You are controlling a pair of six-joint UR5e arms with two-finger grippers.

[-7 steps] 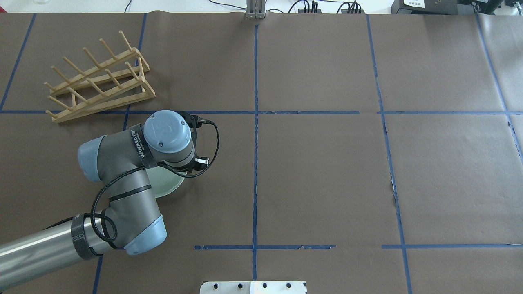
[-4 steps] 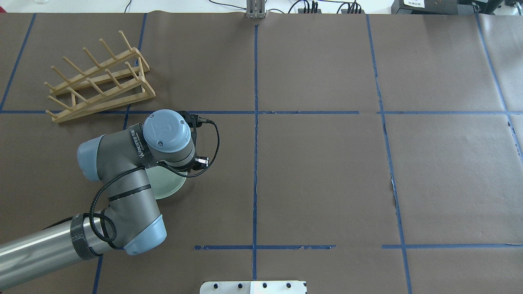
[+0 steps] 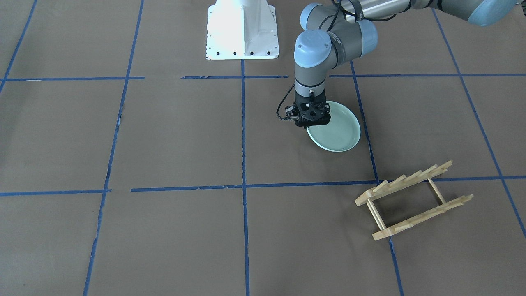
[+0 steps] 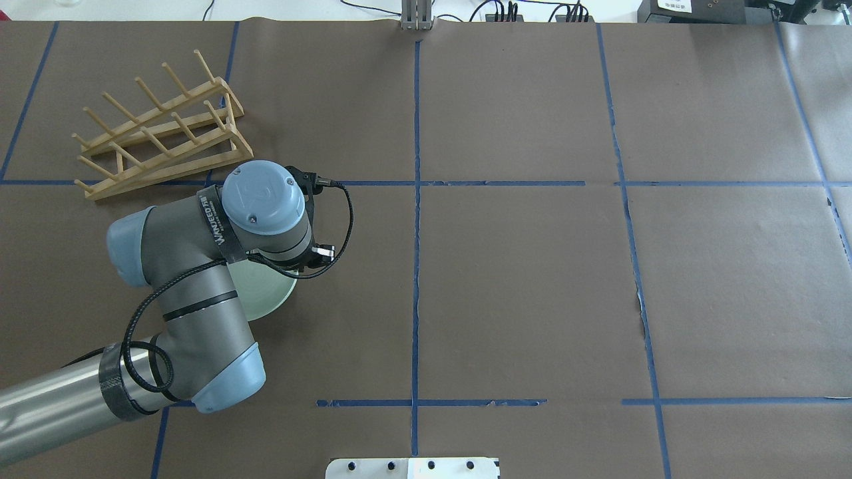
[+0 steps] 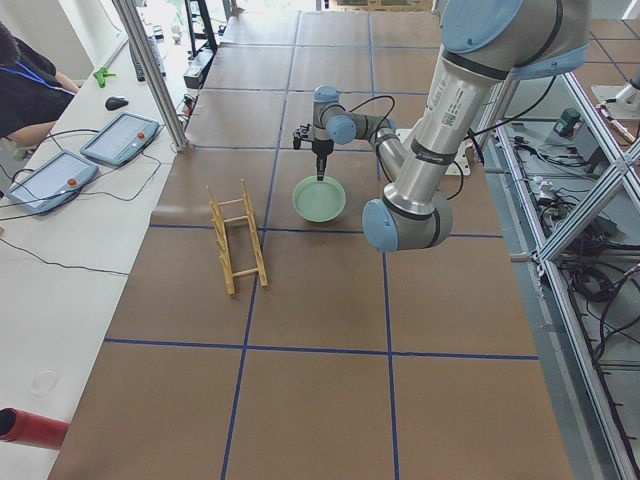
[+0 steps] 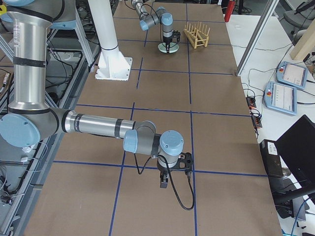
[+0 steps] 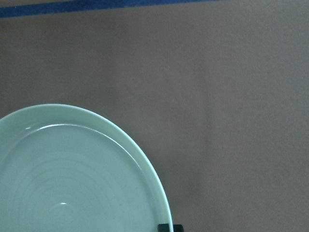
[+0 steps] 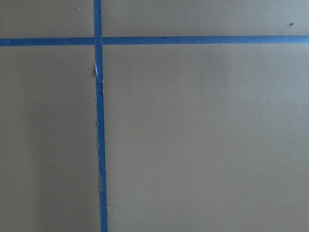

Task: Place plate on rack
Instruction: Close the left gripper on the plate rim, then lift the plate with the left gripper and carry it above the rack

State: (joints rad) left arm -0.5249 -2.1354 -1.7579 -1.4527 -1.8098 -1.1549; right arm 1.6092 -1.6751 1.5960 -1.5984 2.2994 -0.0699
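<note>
The pale mint-green plate (image 3: 337, 133) is held at its rim by my left gripper (image 3: 309, 126), which points straight down and is shut on it. In the left wrist view the plate (image 7: 72, 183) fills the lower left, with a fingertip (image 7: 166, 227) on each side of its rim. From overhead the plate (image 4: 267, 294) is mostly hidden under my left wrist. The light-wood rack (image 3: 423, 217) stands on the table apart from the plate; overhead it (image 4: 166, 174) is at the far left. My right gripper (image 6: 164, 186) shows only in the exterior right view, empty, so I cannot tell whether it is open or shut.
Brown paper with blue tape lines covers the table (image 4: 519, 279). The robot's white base (image 3: 241, 31) stands at the near edge. The right wrist view shows only paper and tape.
My left arm has risen a little, and the plate has moved with it.
</note>
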